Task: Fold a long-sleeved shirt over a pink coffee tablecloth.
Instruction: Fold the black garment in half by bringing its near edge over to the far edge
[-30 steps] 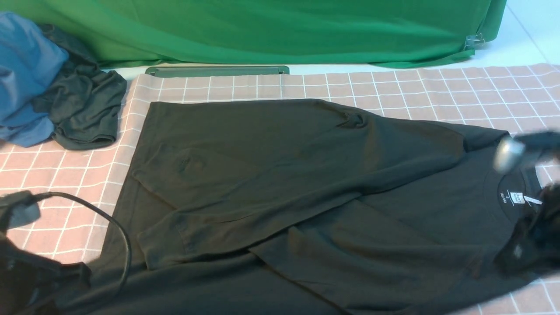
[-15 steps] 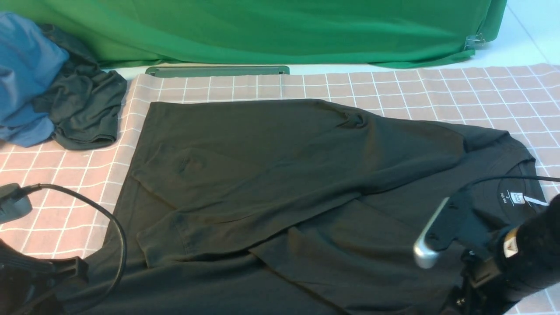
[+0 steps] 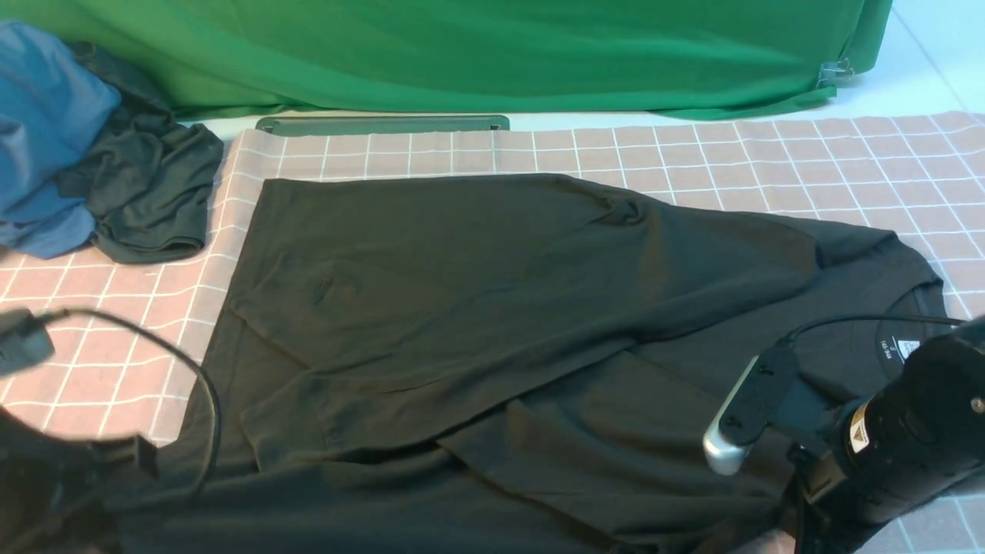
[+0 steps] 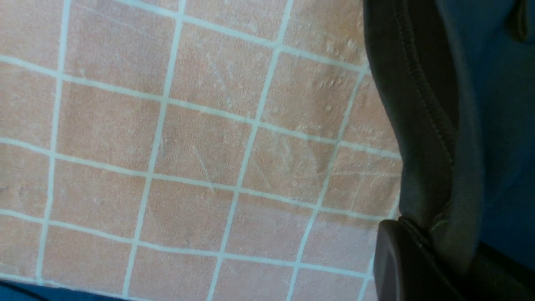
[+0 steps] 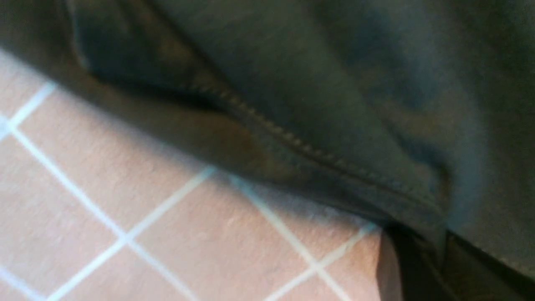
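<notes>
The left gripper holds the edge of the shirt raised and the right gripper is closing on the edge just above the tablecloth, so a fold seems to be starting; next, both should lift evenly together.

Bare pink coffee tablecloth lies open beyond and right of the long-sleeved shirt. A blue garment and dark garment crowd the far left; green cloth walls the back.
</notes>
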Tool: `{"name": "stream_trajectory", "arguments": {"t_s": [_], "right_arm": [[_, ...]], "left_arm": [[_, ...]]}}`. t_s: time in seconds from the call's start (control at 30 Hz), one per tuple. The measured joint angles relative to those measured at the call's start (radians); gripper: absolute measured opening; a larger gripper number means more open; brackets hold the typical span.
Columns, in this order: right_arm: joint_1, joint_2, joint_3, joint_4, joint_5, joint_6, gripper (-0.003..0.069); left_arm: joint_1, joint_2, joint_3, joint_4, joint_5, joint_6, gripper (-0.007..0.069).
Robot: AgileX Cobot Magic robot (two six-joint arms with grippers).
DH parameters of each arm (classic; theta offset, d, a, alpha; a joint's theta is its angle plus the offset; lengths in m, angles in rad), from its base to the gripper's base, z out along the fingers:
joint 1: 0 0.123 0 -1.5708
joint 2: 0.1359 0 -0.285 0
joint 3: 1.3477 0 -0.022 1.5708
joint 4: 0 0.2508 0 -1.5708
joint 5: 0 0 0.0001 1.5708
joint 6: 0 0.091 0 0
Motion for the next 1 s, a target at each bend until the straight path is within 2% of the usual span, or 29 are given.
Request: {"name": "stream_trajectory", "arguments": {"t_s": [0.13, 0.37, 0.67, 1.0], "right_arm": [[0.000, -0.062, -0.089, -0.037, 0.129, 0.004, 0.0065], [-0.057, -0.055, -0.236, -0.056, 0.213, -0.008, 0.0065], [-0.229, 0.189, -0.595, -0.045, 0.246, -0.060, 0.0064], [-0.304, 0.576, -1.074, -0.038, 0.323, -0.086, 0.0064]], "left_arm": [[0.000, 0.017, -0.105, 0.000, -0.003, -0.056, 0.0031], [0.000, 0.190, -0.264, 0.000, -0.036, -0.099, 0.0031], [0.000, 0.605, -0.657, -0.058, -0.108, -0.102, 0.0031], [0.000, 1.007, -1.138, -0.072, -0.099, -0.107, 0.0031]]}}
